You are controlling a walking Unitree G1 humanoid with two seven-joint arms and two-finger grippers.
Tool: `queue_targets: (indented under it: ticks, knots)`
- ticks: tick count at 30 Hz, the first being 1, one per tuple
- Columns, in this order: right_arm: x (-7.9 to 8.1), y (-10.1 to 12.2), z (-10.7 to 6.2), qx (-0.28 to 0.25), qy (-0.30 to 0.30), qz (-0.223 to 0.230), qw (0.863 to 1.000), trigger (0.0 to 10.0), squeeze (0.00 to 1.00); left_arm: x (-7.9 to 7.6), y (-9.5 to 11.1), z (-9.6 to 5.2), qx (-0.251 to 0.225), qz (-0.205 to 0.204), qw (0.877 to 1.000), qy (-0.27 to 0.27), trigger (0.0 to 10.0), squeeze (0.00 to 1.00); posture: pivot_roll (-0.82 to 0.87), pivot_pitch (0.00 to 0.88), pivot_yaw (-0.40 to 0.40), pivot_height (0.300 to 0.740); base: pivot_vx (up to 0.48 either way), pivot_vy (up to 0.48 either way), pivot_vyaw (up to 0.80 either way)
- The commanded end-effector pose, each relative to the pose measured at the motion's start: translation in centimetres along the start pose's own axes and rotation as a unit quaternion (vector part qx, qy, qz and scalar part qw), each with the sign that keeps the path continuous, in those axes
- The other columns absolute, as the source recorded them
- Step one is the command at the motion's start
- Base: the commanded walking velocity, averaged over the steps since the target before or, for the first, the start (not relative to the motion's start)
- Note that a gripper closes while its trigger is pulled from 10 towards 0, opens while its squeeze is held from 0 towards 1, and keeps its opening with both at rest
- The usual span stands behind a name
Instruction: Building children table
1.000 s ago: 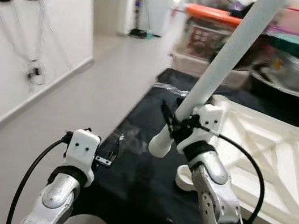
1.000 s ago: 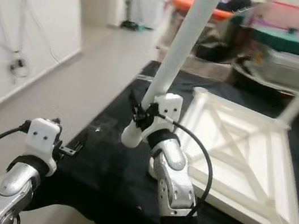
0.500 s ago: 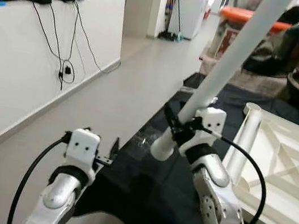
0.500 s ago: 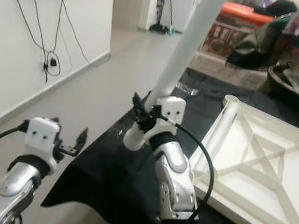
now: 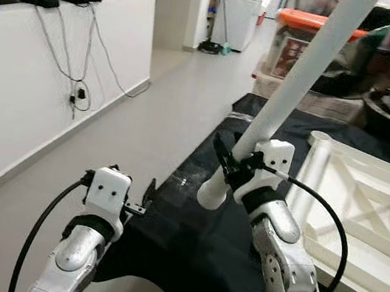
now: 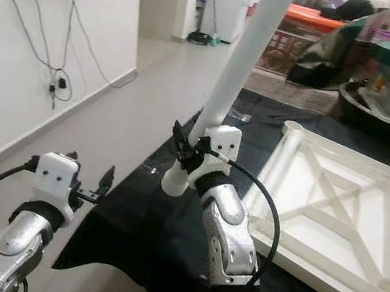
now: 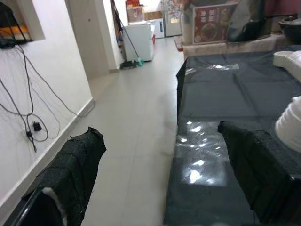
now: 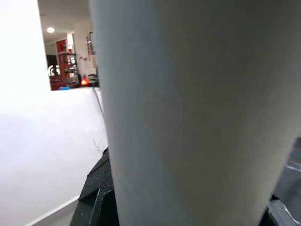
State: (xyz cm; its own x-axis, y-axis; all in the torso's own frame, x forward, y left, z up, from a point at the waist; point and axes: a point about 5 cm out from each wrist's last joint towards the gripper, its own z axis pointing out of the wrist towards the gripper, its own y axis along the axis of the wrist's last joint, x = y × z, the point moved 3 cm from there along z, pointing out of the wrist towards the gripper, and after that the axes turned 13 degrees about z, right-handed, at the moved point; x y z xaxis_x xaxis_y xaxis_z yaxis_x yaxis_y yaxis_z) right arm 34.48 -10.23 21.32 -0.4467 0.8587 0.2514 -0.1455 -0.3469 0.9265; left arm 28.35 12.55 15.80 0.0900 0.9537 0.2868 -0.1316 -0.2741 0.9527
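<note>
Left eye view: my right gripper (image 5: 230, 168) clamps the long white plastic table leg (image 5: 294, 88), tilted for seating into the upturned white tabletop (image 5: 362, 219); left gripper (image 5: 147, 196) hangs spread, empty.

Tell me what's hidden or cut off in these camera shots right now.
- White table leg: upper end cut off by the head views' top edge.
- Upturned tabletop: far side cut off by the right edge.
- Right gripper: right wrist view blocked by the leg, its grip unclear there.

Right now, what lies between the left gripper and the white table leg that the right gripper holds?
In the left eye view, only black cloth lies between the left gripper and the white table leg.
</note>
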Motion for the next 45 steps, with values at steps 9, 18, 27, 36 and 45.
queue_targets:
  ticks: [9, 18, 27, 36, 45]
  knots:
    - [-0.5, 0.4, 0.1, -0.004, -0.007, -0.005, 1.000, 10.0, 0.00, 0.0, -0.6, 0.1, 0.015, -0.009, 1.000, 0.008, 10.0, 0.00, 0.07, 0.000, -0.063, 0.740, 0.000, -0.132, 0.00]
    - [-0.6, 1.2, 0.6, -0.012, 0.002, -0.005, 1.000, 10.0, 0.00, 0.0, -0.7, -0.2, 0.020, -0.017, 1.000, 0.013, 10.0, 0.00, 0.07, 0.011, -0.068, 0.740, 0.000, 0.000, 0.00]
    - [-0.6, 1.4, 0.7, -0.012, 0.002, -0.008, 1.000, 10.0, 0.00, -0.2, -0.8, -0.5, 0.025, -0.024, 0.999, 0.007, 10.0, 0.00, 0.07, 0.024, -0.073, 0.740, 0.000, 0.142, 0.00]
    - [-1.5, 2.1, 1.1, -0.017, -0.007, -0.020, 1.000, 10.0, 0.00, -0.4, -0.7, -0.8, 0.025, -0.027, 0.999, 0.004, 10.0, 0.00, 0.07, 0.039, -0.074, 0.740, 0.000, 0.053, 0.00]
    - [-3.8, 2.7, 1.6, -0.009, -0.027, -0.036, 0.999, 10.0, 0.00, -1.2, -0.6, -1.3, 0.026, -0.037, 0.999, -0.012, 10.0, 0.00, 0.07, 0.062, -0.071, 0.740, 0.000, 0.000, -0.27]
